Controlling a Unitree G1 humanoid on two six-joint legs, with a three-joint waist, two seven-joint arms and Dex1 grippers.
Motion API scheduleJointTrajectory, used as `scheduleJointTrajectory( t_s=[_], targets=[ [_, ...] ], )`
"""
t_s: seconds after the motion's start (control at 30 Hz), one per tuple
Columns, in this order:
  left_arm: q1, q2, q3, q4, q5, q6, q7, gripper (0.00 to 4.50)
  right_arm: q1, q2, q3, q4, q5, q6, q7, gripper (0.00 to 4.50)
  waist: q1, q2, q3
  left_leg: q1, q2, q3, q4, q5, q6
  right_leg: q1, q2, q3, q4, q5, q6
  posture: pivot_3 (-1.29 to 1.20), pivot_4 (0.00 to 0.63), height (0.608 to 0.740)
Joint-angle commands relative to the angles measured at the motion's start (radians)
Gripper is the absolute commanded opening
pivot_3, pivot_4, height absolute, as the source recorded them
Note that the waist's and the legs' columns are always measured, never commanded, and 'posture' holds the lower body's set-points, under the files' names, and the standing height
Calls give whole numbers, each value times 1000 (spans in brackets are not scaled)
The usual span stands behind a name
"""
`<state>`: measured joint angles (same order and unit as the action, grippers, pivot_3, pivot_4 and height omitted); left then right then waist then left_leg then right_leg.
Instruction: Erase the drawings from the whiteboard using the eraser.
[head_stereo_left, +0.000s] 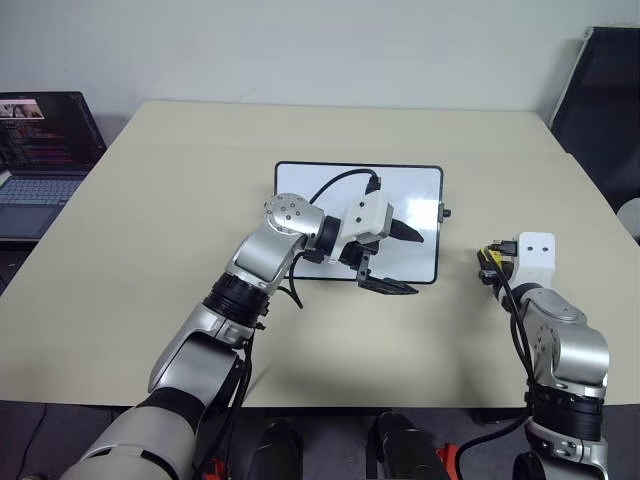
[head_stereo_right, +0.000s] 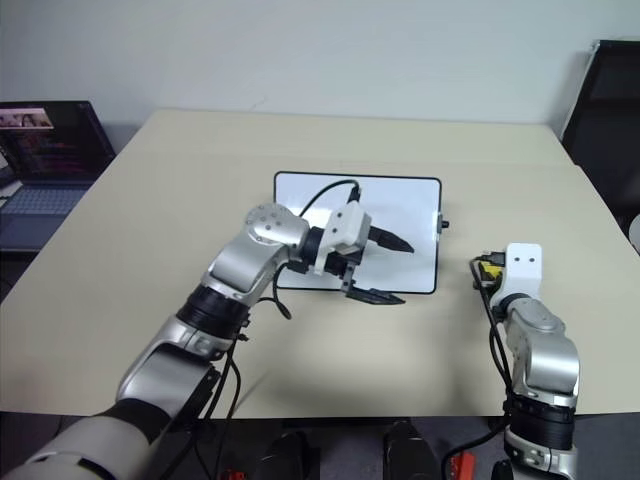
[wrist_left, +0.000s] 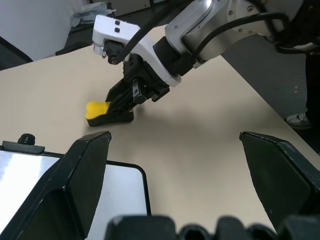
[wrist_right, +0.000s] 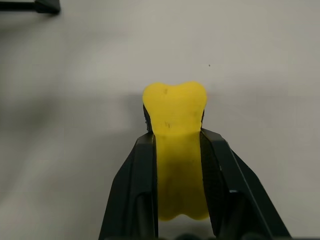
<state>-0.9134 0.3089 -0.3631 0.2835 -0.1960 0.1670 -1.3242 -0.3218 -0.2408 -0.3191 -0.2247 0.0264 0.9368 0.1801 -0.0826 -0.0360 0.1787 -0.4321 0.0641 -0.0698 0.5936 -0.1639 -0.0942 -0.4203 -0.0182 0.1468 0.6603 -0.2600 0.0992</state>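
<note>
My right gripper (wrist_right: 177, 145) sits low over the table (head_stereo_left: 150, 200) toward its right edge, with the yellow eraser (wrist_right: 176, 120) lying lengthwise between its two black fingers (wrist_right: 137, 170). The jaws press against both long sides of the eraser, whose rounded front end sticks out past the fingertips. In the left wrist view the eraser (wrist_left: 100, 111) rests with its dark underside on the table surface, the right gripper (wrist_left: 120, 102) reaching down to it at a slant. It lies on bare table, just beside the right short side of the whiteboard (head_stereo_left: 300, 185) and apart from it, near the small black knob (head_stereo_left: 445, 212) on that side.

The whiteboard lies flat near the middle of the table, its long sides running parallel to the near edge. My left gripper (head_stereo_left: 395, 262) hovers over the near right part of the board, pointing toward the right edge of the table. Its jaws stand wide apart and hold nothing: one finger (head_stereo_left: 405, 233) is above the white surface, the other (head_stereo_left: 390, 287) above the board's near frame. I cannot make out any drawings on the visible white surface, part of which my left arm covers.

An open laptop (head_stereo_left: 40, 150) stands beyond the left edge of the table, and a dark flat panel stands past the far right corner.
</note>
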Motion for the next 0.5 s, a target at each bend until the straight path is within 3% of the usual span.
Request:
scheduleJointTrajectory(
  t_s=[0.03, 0.23, 0.5],
  targets=[
    [6, 1, 8, -48, -6, 0, -4, 4500, -17, -38, -13, 18, 24, -56, 9, 2356, 0, 1, 0, 0, 0, 0, 0, 0, 0, 0, 0, 0, 0, 0, 0, 0, 150, 740],
    [33, 4, 12, -68, -8, 14, 9, 4500, 1, -66, -24, -32, 74, -65, 26, 4479, 0, 1, 0, 0, 0, 0, 0, 0, 0, 0, 0, 0, 0, 0, 0, 0, 150, 740],
    [120, 29, 91, -174, -59, 121, 94, 4500, 152, -78, -104, -380, 164, -2, 39, 4479, 0, 3, 0, 0, 0, -1, 0, 0, 0, 0, 0, 0, 1, -1, 1, 0, 150, 740]
  ],
)
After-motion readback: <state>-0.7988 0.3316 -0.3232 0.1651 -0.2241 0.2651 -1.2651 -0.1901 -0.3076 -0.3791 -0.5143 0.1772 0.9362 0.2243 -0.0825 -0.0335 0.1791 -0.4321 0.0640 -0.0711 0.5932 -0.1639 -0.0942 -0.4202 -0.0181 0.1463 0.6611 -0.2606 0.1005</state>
